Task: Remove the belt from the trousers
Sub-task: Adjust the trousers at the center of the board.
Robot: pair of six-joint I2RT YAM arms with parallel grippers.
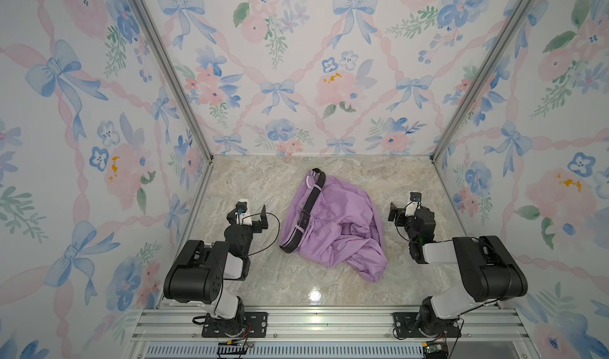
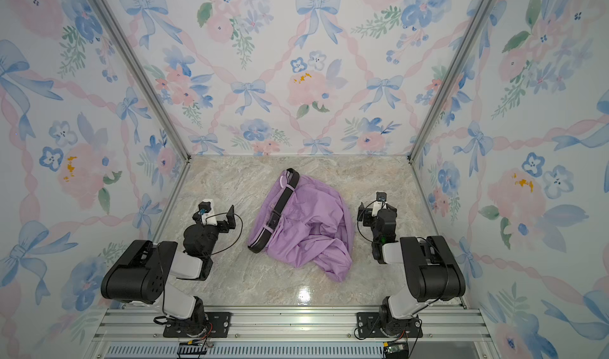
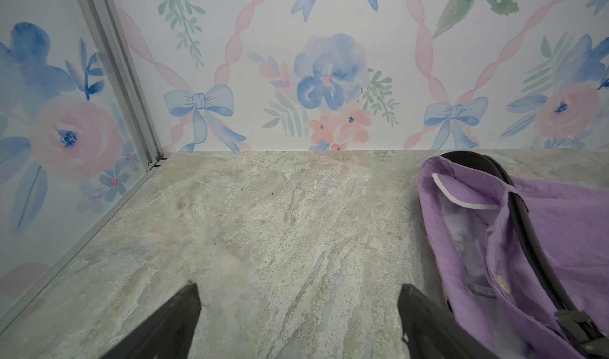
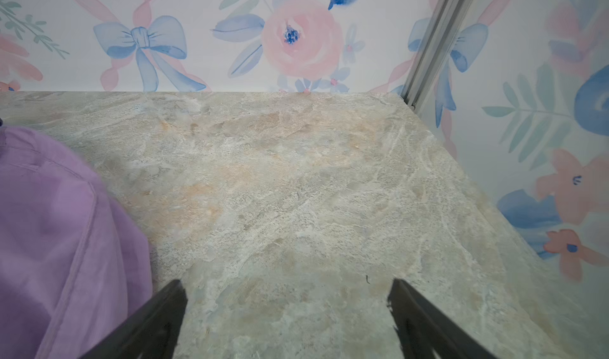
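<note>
Nearest, on the metal rail [image 1: 329, 321], stand the bases of the left arm [image 1: 194, 271] and the right arm [image 1: 484, 271]. Beyond them the marble-look worktop [image 1: 257, 182] carries the lilac trousers [image 1: 342, 232], crumpled in a heap at its middle, between the two arms. The black belt [image 1: 308, 205] sits threaded through the loops, running along the waistband on the heap's side toward the left arm and bending round at the waistband's far and near ends. The left tool [image 3: 298, 288] is released, its fingers spread wide over bare worktop, just beside the waistband and not touching it. The right tool [image 4: 287, 283] is likewise released and grasps nothing, near the heap's opposite edge. A small pale button [image 3: 502, 283] shows on the waistband beside the belt.
</note>
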